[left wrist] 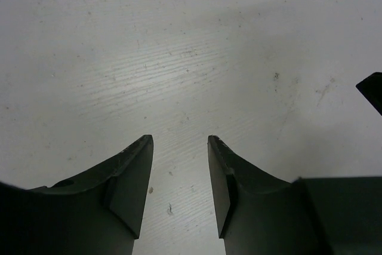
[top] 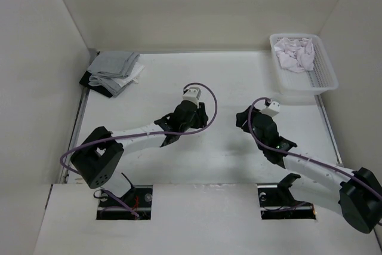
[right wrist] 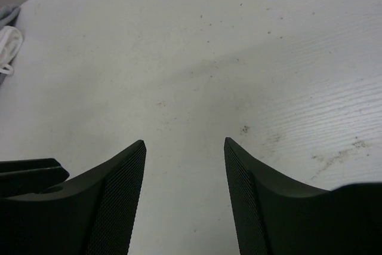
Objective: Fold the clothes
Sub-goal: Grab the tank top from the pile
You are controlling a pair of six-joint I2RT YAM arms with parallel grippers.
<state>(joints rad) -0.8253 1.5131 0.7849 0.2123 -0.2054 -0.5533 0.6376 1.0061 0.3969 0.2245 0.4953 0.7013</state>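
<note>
- Shirt point(top: 296, 54) lies crumpled in basket point(top: 325, 76), ahead and right of right hand point(right wrist: 184, 144), well apart.
- Both hands spread, holding nothing (left hand point(left wrist: 179, 138) likewise over bench point(left wrist: 179, 40)).
- Step, I judge: fetching, not yet begun; next, right hand must reach into basket and pinch cloth.
</note>
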